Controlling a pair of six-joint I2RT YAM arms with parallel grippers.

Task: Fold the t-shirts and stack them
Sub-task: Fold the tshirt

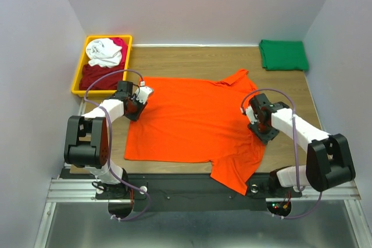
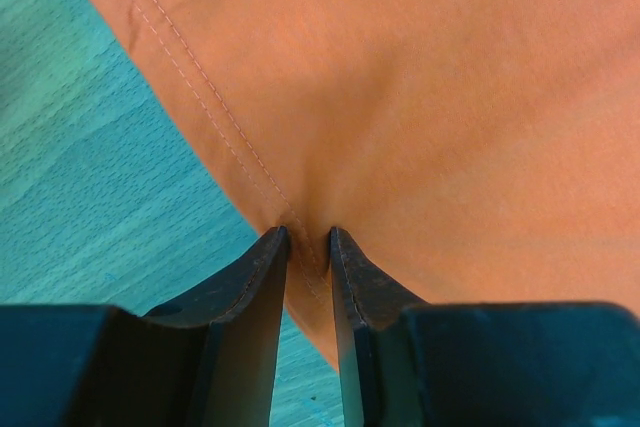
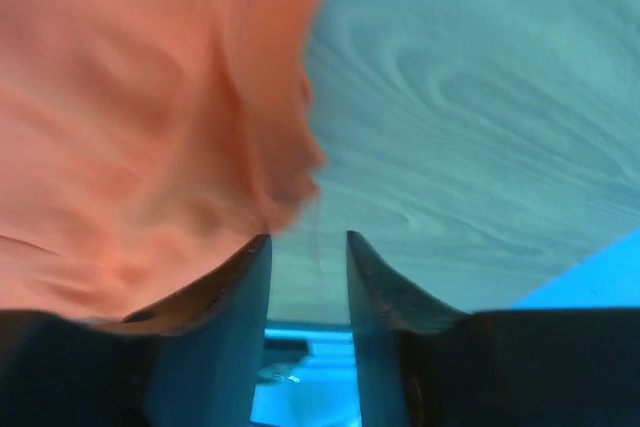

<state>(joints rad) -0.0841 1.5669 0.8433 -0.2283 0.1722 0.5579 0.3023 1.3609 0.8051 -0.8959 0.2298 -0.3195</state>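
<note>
The bright orange t-shirt (image 1: 192, 121) lies spread on the wooden table, one sleeve hanging over the near edge. My left gripper (image 1: 137, 108) is at the shirt's left edge; in the left wrist view it (image 2: 309, 237) is part open at the stitched orange hem (image 2: 300, 247). My right gripper (image 1: 260, 127) is at the shirt's right edge; in the right wrist view it (image 3: 308, 242) is open with nothing between the jaws, and blurred orange cloth (image 3: 150, 127) lies beside its left finger. A folded dark green t-shirt (image 1: 283, 54) lies at the back right.
A yellow plastic bin (image 1: 79, 69) at the back left holds a white t-shirt (image 1: 104, 52), a dark red one (image 1: 99, 76) and a magenta one (image 1: 120, 43). White walls close in the table on three sides.
</note>
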